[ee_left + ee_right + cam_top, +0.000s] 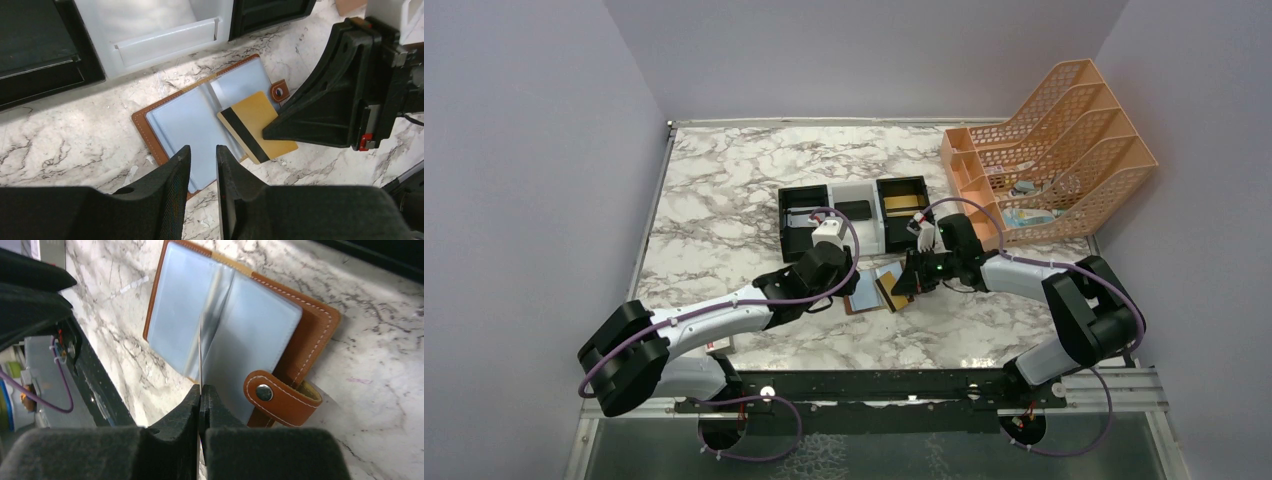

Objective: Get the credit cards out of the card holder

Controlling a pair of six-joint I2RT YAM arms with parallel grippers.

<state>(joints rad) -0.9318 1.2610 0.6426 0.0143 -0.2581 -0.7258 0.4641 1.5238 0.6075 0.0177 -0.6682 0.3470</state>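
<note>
One card first: pinching gold card (pixel 257 127) by right end in right tool (pixel 201 390); hovering narrow, empty left tool (pixel 202 152) over card holder (pixel 185 120), left side.

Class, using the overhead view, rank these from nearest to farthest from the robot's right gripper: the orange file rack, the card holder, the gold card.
1. gold card: pinched in the right gripper.
2. card holder: lying open just left of it.
3. orange file rack: back right corner.
</note>
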